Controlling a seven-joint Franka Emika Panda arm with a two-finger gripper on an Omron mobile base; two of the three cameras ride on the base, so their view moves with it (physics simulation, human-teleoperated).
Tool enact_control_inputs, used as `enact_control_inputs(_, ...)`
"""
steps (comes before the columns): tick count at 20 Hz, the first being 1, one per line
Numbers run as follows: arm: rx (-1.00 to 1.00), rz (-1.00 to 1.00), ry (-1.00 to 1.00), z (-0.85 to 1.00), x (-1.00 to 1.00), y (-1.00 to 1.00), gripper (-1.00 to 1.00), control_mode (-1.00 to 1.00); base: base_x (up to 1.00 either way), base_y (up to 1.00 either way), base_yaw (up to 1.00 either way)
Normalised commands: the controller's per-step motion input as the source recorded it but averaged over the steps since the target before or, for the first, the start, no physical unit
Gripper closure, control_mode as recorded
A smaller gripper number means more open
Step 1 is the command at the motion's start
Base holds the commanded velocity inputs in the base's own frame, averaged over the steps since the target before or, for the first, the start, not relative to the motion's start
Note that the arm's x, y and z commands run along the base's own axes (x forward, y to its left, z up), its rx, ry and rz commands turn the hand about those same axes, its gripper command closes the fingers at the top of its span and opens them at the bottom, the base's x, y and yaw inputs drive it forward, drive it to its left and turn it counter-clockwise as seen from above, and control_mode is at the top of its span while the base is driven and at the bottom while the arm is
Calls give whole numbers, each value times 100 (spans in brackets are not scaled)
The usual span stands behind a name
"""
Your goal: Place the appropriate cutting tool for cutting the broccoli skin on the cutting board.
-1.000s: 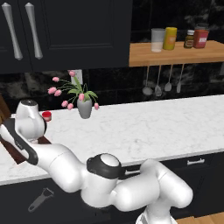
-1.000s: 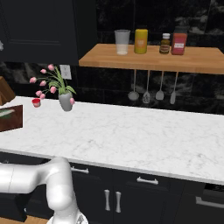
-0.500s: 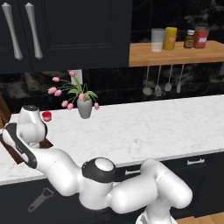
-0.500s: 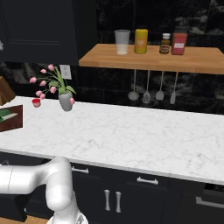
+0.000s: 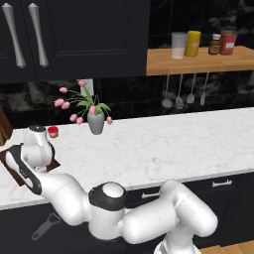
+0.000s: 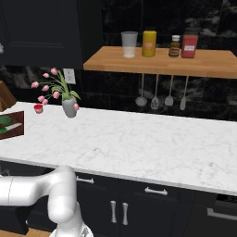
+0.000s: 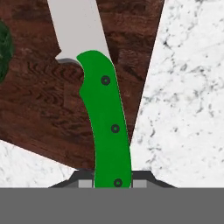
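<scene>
Lowering the knife (image 7: 107,122) flat onto the board (image 7: 39,100) is working best while the gripper (image 7: 113,183) is clamping the handle, blade staying beside the broccoli (image 7: 4,48).

Even flat rendered light, dark backdrop, soft low-res, no glare.

White marble counter (image 6: 139,148) with cutting board (image 6: 17,131), flower vase (image 6: 70,107) and red cup (image 6: 38,108) (far left)
</scene>
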Motion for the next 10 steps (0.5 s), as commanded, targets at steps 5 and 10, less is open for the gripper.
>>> enact_control_inputs(5, -2, -1, 0, -27, 14, 22, 100, -100, 0, 0, 0)
enact_control_inputs(10, -2, 0, 0, -26, 15, 23, 100, -100, 0, 0, 0)
